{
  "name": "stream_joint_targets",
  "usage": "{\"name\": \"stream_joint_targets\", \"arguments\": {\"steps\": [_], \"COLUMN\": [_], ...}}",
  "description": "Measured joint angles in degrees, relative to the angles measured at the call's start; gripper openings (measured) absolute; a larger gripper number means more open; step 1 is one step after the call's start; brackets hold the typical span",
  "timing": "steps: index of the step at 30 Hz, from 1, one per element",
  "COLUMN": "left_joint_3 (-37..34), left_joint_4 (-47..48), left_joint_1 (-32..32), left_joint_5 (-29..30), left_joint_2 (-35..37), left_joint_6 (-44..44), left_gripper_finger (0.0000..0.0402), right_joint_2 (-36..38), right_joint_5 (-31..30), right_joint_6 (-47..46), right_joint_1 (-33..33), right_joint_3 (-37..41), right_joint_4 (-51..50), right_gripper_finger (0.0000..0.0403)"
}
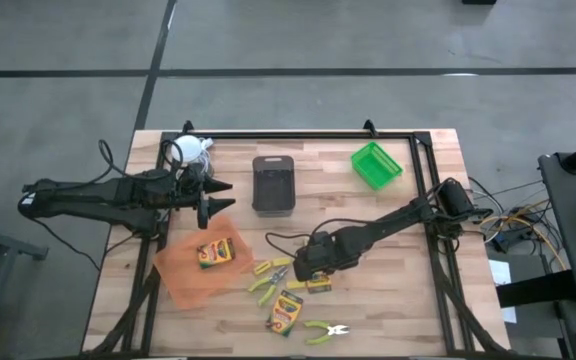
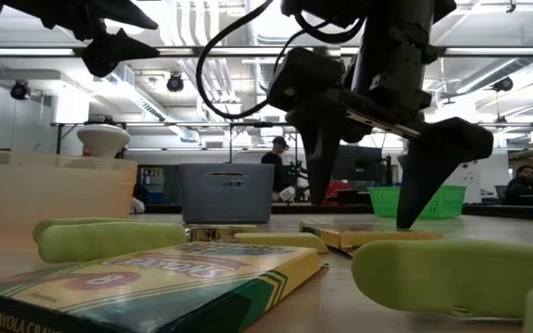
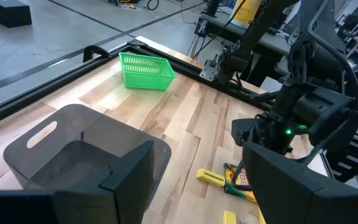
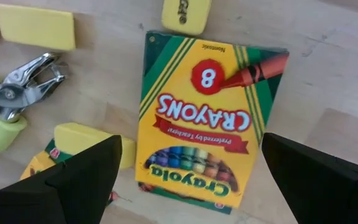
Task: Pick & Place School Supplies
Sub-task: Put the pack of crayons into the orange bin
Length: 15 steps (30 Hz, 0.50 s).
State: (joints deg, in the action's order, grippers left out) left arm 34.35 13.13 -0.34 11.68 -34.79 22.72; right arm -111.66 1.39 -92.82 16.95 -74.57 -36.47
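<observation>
My right gripper (image 4: 191,180) is open and points down over a yellow-green crayon box (image 4: 207,112) that lies flat on the table near its near edge (image 1: 318,286). One finger stands on each long side of the box, with a gap to it. Around it lie short yellow blocks (image 4: 36,26), a lime-handled tool (image 4: 5,106) and a second crayon box (image 1: 286,312). A third crayon box (image 1: 215,252) lies in the orange tray (image 1: 183,280). My left gripper (image 1: 213,200) is open and empty, held high over the tray's far edge.
A black bin (image 1: 274,183) stands at the table's middle, a green basket (image 1: 376,165) at far right, and a white-topped object (image 1: 190,150) at the far left corner. Another lime-handled tool (image 1: 323,330) lies at the near edge. A black frame rims the table (image 1: 298,134).
</observation>
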Motion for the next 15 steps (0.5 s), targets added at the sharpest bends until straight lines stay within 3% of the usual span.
{"name": "stream_joint_targets", "arguments": {"steps": [15], "left_joint_3": [0.0], "left_joint_4": [0.0], "left_joint_1": [0.0], "left_joint_5": [0.0], "left_joint_2": [0.0], "left_joint_6": [0.0], "left_gripper_finger": [0.025], "right_joint_2": [0.0], "right_joint_5": [0.1], "right_joint_6": [0.4], "right_joint_1": [0.0], "right_joint_3": [0.2], "right_joint_4": [-0.2], "right_gripper_finger": [0.0384]}}
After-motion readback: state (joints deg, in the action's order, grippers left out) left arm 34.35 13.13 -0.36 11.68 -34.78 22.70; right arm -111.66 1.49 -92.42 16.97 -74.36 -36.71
